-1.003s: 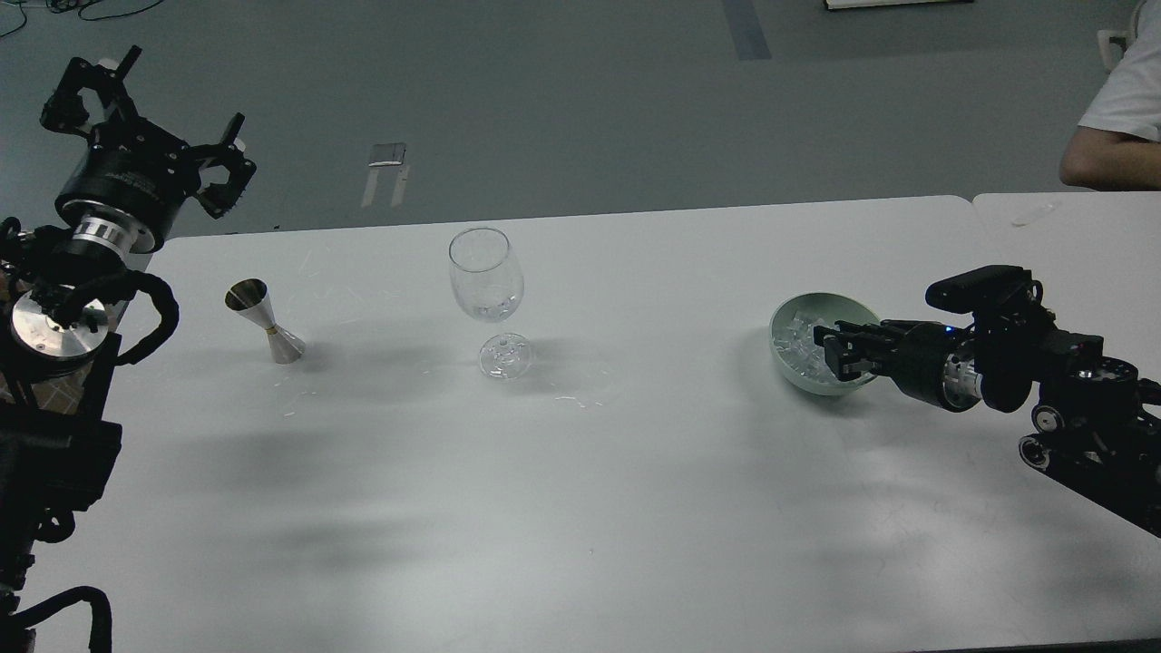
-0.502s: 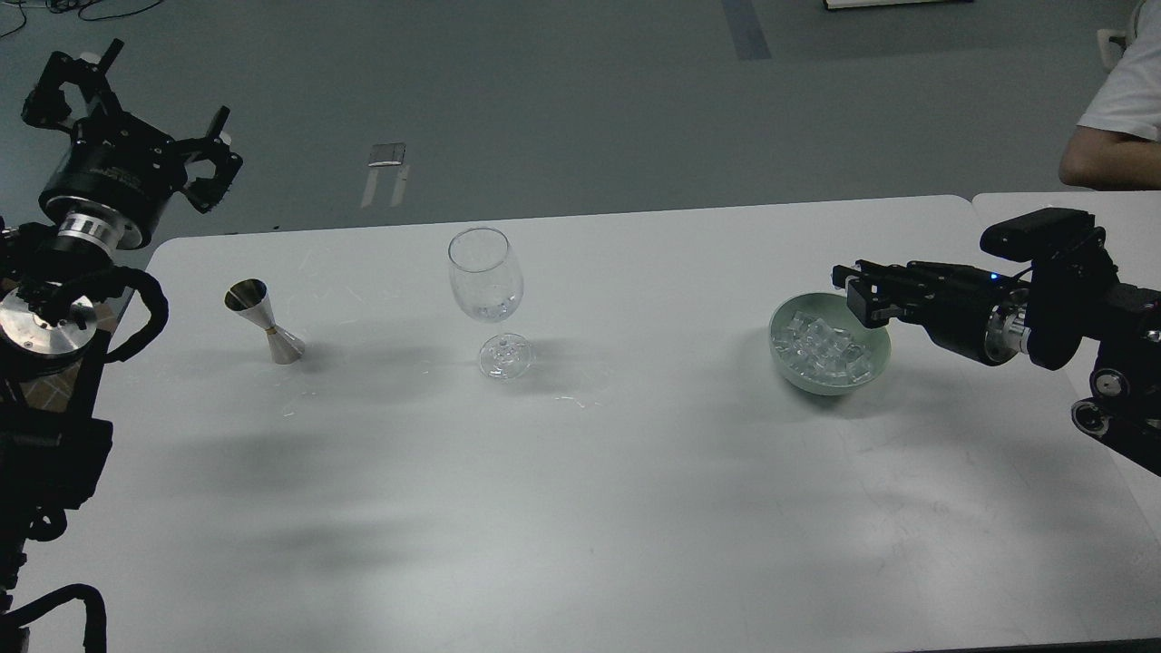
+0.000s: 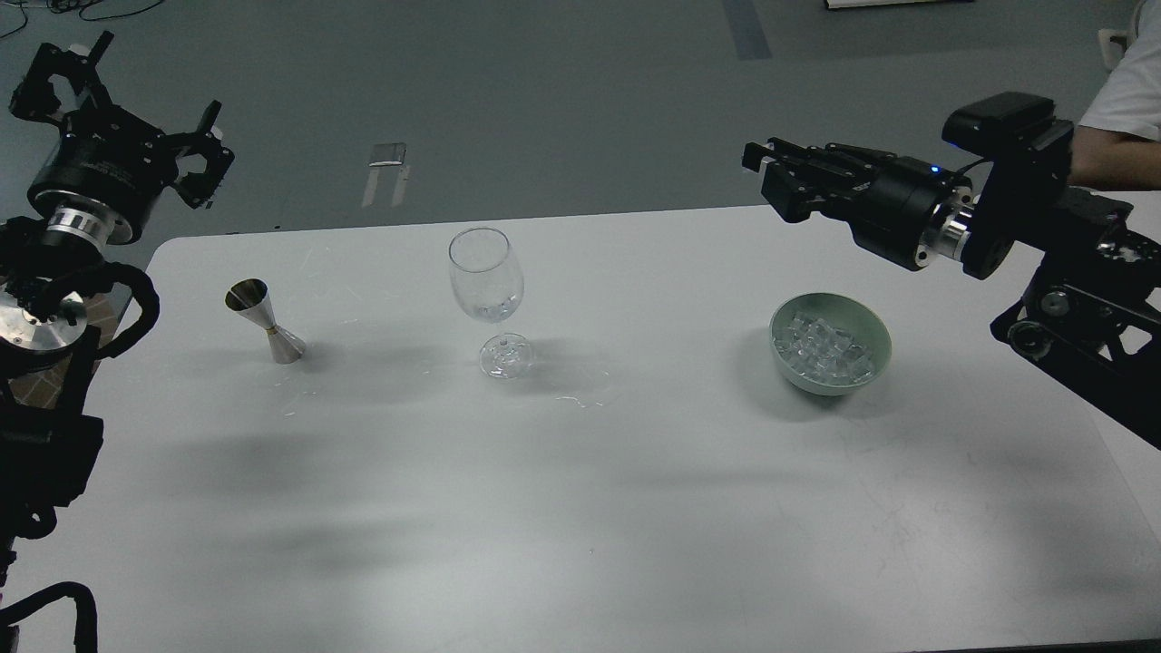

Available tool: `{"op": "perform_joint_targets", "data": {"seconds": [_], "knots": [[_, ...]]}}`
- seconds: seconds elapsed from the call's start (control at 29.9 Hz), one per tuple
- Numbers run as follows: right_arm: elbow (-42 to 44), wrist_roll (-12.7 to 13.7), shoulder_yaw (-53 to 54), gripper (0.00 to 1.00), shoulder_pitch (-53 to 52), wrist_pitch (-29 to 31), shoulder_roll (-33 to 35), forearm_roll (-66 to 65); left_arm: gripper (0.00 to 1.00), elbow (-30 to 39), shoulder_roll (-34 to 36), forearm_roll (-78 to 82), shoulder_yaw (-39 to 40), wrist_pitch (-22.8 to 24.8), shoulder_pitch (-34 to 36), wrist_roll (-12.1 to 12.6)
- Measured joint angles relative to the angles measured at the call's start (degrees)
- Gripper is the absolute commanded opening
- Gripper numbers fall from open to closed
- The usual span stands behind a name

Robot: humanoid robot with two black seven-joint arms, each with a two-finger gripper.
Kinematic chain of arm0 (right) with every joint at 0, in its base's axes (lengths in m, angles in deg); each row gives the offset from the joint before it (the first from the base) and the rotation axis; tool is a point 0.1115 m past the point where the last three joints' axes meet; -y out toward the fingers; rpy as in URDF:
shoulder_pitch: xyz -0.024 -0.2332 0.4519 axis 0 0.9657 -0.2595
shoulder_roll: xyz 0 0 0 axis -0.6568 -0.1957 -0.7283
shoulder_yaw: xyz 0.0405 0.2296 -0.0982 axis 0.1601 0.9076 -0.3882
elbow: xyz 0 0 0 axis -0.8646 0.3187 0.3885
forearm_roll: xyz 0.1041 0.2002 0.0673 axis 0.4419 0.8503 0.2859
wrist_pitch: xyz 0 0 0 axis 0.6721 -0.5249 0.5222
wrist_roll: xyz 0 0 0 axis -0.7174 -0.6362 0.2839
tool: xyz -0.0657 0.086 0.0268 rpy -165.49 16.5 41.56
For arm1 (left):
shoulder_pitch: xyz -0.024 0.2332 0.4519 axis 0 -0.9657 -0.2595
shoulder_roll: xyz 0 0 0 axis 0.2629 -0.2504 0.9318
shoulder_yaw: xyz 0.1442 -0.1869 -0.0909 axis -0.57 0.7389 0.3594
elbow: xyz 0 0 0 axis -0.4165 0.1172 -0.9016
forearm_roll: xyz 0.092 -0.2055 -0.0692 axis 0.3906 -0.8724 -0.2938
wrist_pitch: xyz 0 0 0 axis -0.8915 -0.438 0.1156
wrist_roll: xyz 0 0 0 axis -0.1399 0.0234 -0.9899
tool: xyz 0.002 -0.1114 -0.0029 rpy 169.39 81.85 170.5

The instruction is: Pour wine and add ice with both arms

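A clear stemmed wine glass (image 3: 486,283) stands upright at the table's middle. A steel jigger (image 3: 264,321) stands to its left. A pale green bowl (image 3: 818,382) at the right holds the heaped ice (image 3: 825,349). My right gripper (image 3: 766,174) hangs in the air above the table's back edge, up and left of the bowl, pointing left. Its dark fingers cannot be told apart, and I can't make out whether there is a cube in them. My left gripper (image 3: 136,91) is raised off the table's far left corner, open and empty.
The white table (image 3: 580,508) spans the view. A person's arm in a white sleeve (image 3: 1117,118) is at the top right, behind my right arm. Small clear specks lie on the table near the glass foot (image 3: 573,400).
My right gripper has lifted out of the ice bowl and risen up and to the left. My left gripper has drifted slightly up and left. The glass, jigger and bowl have not moved.
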Motion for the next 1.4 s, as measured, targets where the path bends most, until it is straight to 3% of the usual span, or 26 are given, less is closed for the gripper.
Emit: {"op": "perform_joint_targets", "data": {"seconds": [0.2,0.57,1.24,1.4], "knots": [[3.55,0.84,-0.32,0.0,-3.74,0.03,-10.71,-0.51,0.98,-0.3,1.14,-0.03,0.12,0.1,-0.04,0.0],[17.84,0.83,-0.83,0.0,-8.72,0.09,-29.84,-0.82,0.98,-0.32,3.73,-0.19,0.19,0.1,0.27,0.01],[24.82,0.26,-5.15,0.0,-10.46,-0.08,-32.24,-0.63,0.98,-0.48,3.68,-0.14,0.13,0.77,0.54,0.01],[24.21,-0.9,-5.15,0.0,-10.51,-0.02,-32.25,-0.21,0.98,-0.49,3.76,-0.13,0.14,0.78,0.55,0.01]]}}
